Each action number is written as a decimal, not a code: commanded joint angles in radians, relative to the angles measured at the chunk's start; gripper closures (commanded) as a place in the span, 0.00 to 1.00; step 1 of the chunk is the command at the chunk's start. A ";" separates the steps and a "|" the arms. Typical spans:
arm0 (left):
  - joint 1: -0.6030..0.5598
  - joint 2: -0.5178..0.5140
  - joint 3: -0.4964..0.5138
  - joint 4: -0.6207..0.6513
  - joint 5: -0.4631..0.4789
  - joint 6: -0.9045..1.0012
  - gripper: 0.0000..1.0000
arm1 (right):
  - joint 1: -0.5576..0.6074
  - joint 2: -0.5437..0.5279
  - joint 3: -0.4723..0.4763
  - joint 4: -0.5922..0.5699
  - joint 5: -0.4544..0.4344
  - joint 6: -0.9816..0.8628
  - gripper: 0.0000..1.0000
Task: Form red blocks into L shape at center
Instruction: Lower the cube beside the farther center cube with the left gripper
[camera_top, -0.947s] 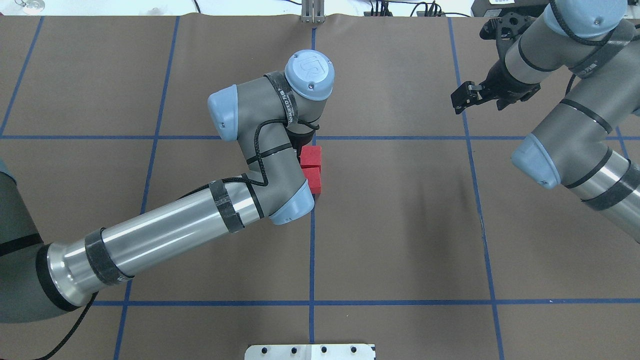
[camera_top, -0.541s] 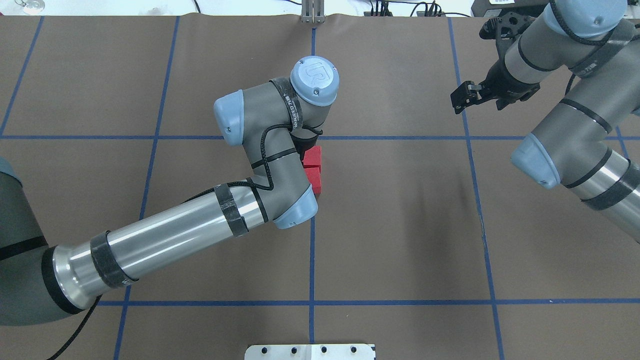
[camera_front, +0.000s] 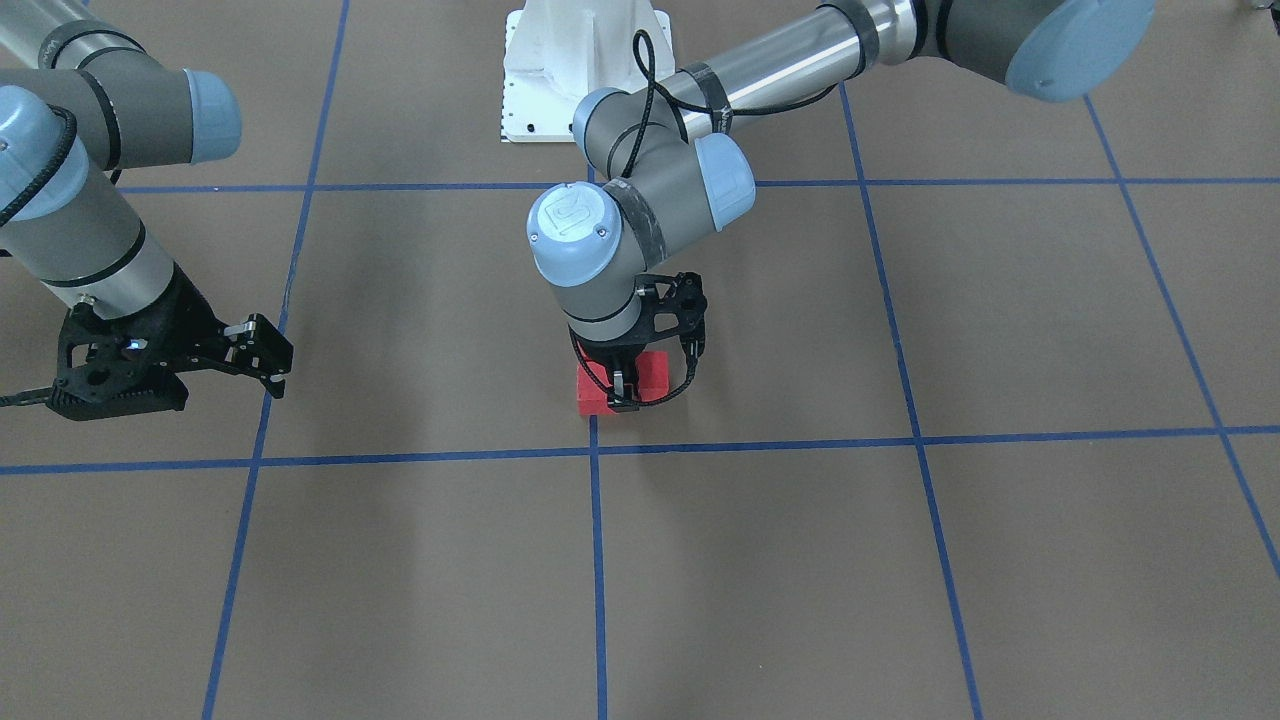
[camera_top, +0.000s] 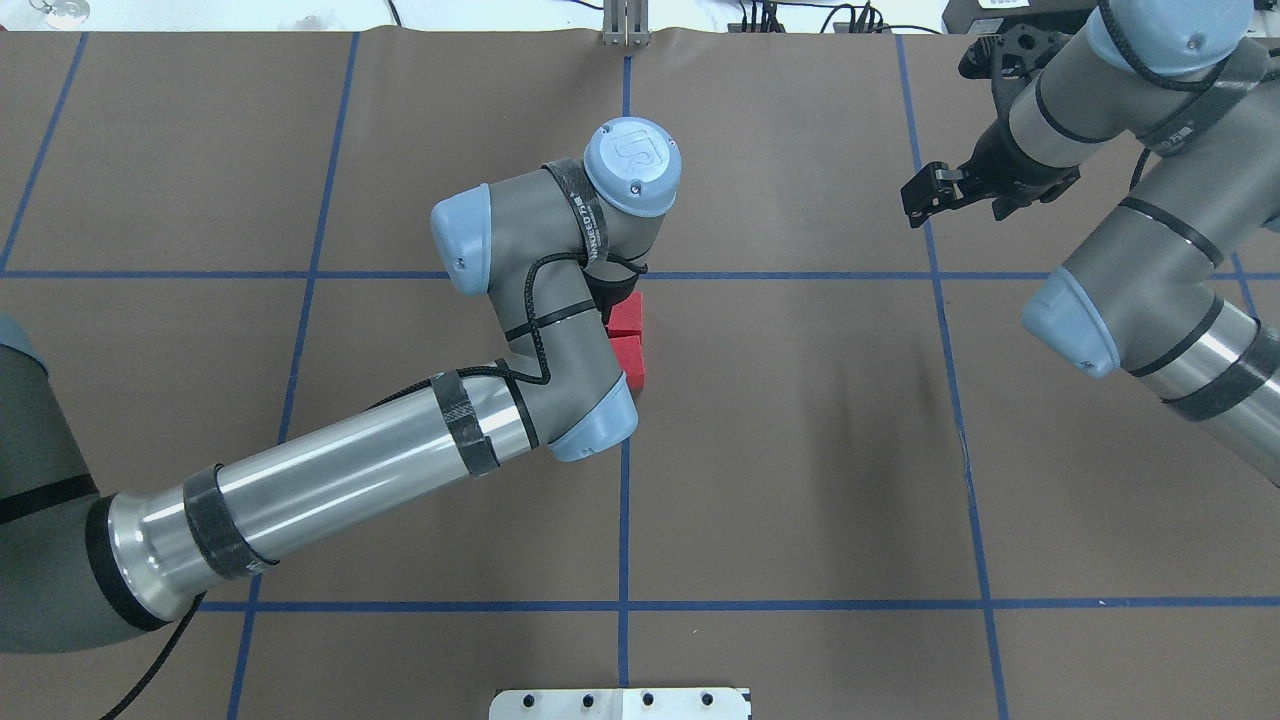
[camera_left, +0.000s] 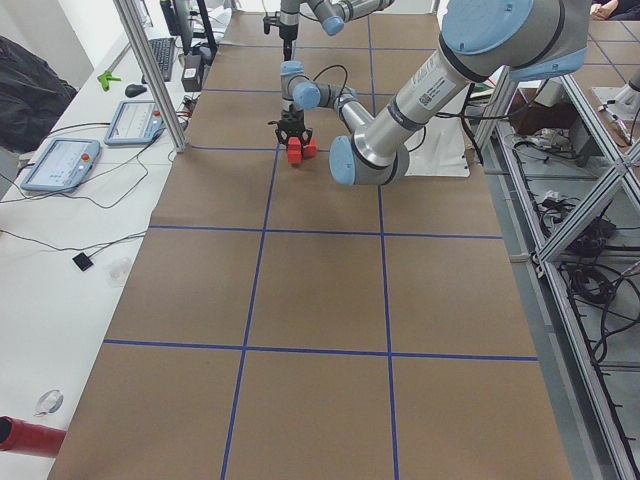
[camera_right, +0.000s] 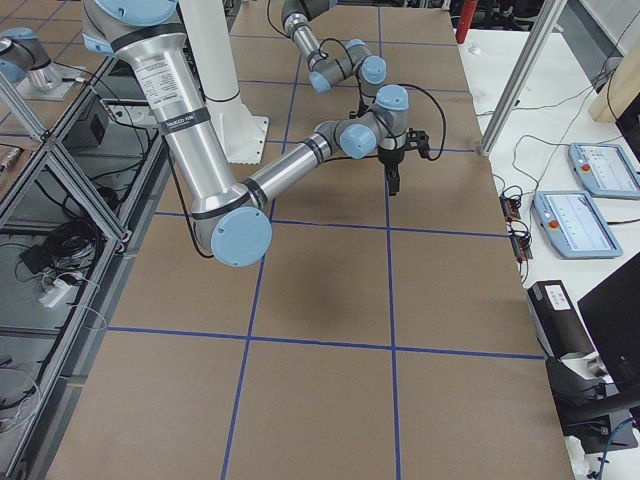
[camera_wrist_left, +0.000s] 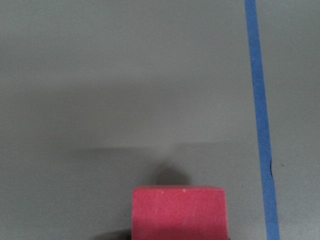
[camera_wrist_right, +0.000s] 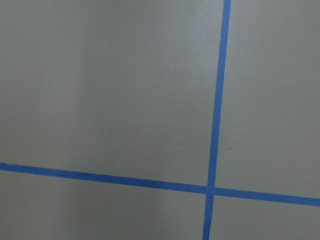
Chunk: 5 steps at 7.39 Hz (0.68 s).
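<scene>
Pointing straight down, my left pincer (camera_front: 630, 385) stands over the small matte red cubes (camera_front: 598, 398), near the middle of the table and well away from every edge. One black finger (camera_front: 621, 388) is in front of a red face and the other finger is hidden. This pincer is clenched on a cube.

From overhead I see two cubes, a far cube (camera_top: 627, 315) and a near cube (camera_top: 630, 362). They touch each other in a short row that runs from the far edge toward my edge. My wrist covers what is beside them. From the front, red shows on both sides of the finger, wider than one cube. The cubes lie just on my side of the crossing of two thin blue tape lines (camera_front: 593, 452) on the brown matte table cover (camera_top: 800, 450).

My right pincer (camera_top: 920, 195) hangs toward the far right corner, released and empty, above a blue line.
</scene>
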 joint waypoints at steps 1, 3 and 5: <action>0.000 0.000 0.000 -0.002 0.000 0.002 0.93 | 0.000 0.000 -0.001 0.000 -0.001 0.001 0.01; 0.003 0.000 0.000 -0.013 0.000 0.011 0.63 | -0.002 0.003 -0.001 0.000 -0.002 0.003 0.01; 0.002 0.000 0.000 -0.013 0.000 0.012 0.53 | -0.002 0.002 -0.001 0.000 -0.002 0.003 0.01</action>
